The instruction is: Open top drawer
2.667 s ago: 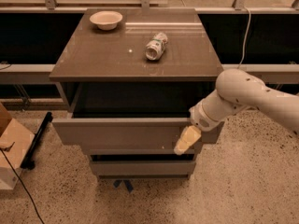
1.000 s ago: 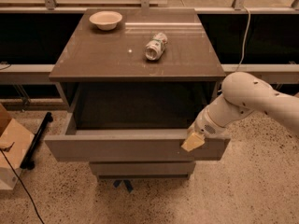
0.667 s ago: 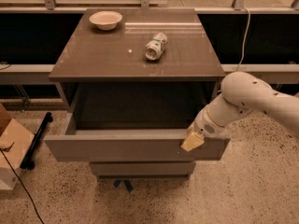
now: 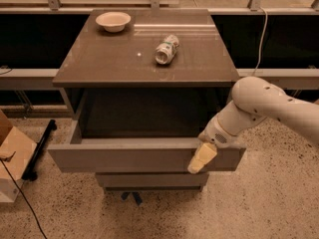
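The top drawer point(image 4: 124, 156) is pulled far out of the grey-brown cabinet, and its dark inside shows below the cabinet top point(image 4: 99, 59). Its plain flat front faces me. My gripper point(image 4: 201, 158) is at the right end of the drawer front, with a cream finger hanging down across the front's face to its lower edge. The white arm point(image 4: 269, 106) reaches in from the right.
A white bowl point(image 4: 113, 21) and a can on its side point(image 4: 166, 49) rest on the cabinet top. A narrower drawer front point(image 4: 149, 179) sits below. A cardboard box point(image 4: 12, 156) and a black cable lie on the floor at the left. A dark shelf runs behind.
The drawer has come much farther out than 2.7 s ago, and the gripper moved toward me with it. Over the last second the drawer barely moved, but the gripper's finger swung down.
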